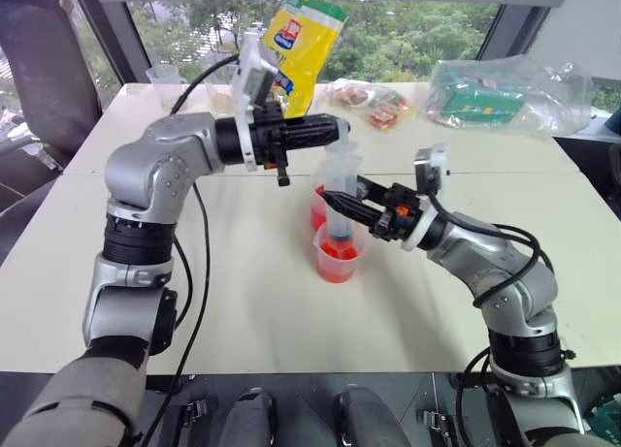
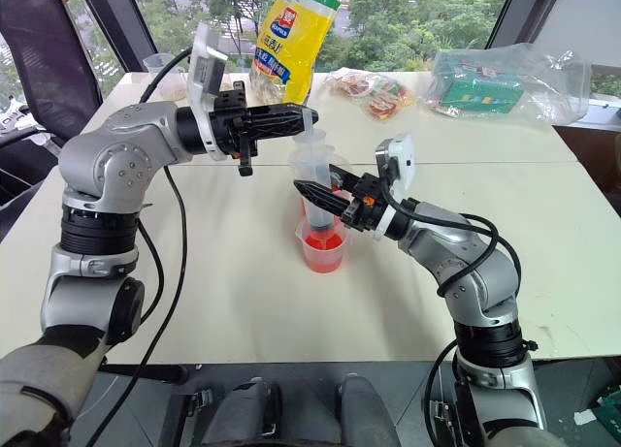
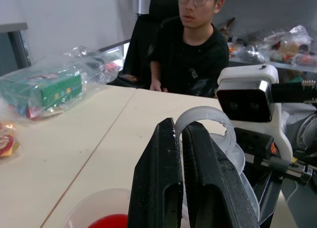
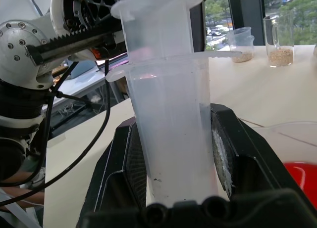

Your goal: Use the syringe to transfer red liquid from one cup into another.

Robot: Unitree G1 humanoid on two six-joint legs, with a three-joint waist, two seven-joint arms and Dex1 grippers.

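Bright daylight from big windows (image 1: 408, 30) at top of frame, greenery slightly washed out. Pale cream tabletop (image 1: 243, 302) evenly lit, shadows soft. Wrist views: near black fingers (image 3: 168, 188) fairly sharp, bkgd softer.

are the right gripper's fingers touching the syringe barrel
Touching. The right wrist view shows the right gripper with its black fingers pressed against both sides of the syringe barrel, with no gap, holding it upright.
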